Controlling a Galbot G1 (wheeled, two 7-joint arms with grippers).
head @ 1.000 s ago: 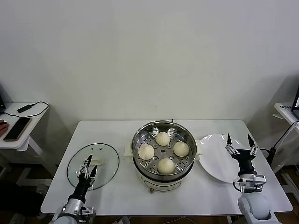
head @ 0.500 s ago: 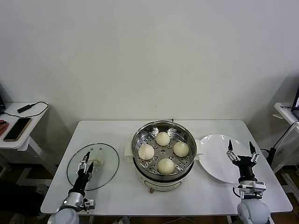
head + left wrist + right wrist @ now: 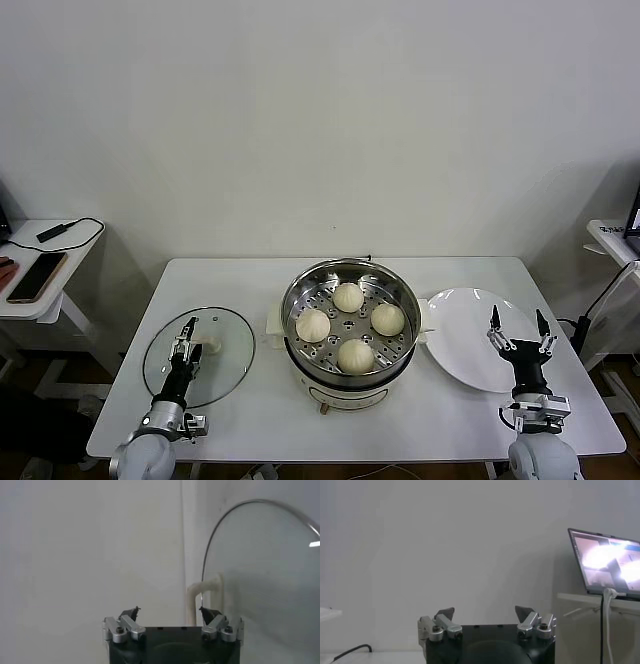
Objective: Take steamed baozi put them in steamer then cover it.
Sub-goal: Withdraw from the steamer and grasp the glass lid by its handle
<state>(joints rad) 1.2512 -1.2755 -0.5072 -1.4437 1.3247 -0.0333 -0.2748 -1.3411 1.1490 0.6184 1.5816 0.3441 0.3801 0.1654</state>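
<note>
Since earlier frames: right arm has dropped slightly toward bottom edge of head view. Right claw [image 3: 519, 326], prev. higher over the plate [image 3: 462, 335], now sits lower at plate's lower-right rim. Left claw [image 3: 186, 333] has shifted only slightly and is over the cover [image 3: 225, 345].

Head view: steamer [image 3: 300, 290] at centre of white tabletop [image 3: 240, 280], uncovered. Four steamed baozi [image 3: 348, 297] on perforated tray inside, spaced apart in a diamond. Cover lies flat on tabletop, left of centre, apart from steamer, cream handle up. Plate right of steamer, rim just beside the pot. Side table at far left w/ phone [image 3: 36, 276] and cable.

Left wrist view adds: left claw [image 3: 170, 612] wide, nothing between its tips; glass cover fills right side of frame, metal rim arcing overhead, cream handle just beyond one tip. Contact w/ handle: cannot tell.

Right wrist view adds: right claw [image 3: 484, 613] wide, empty, facing a bare wall; open laptop [image 3: 605, 562] on a shelf at right of frame, only its edge seen in head view. Of steamer, only a handle shows, at left edge of this view.
</note>
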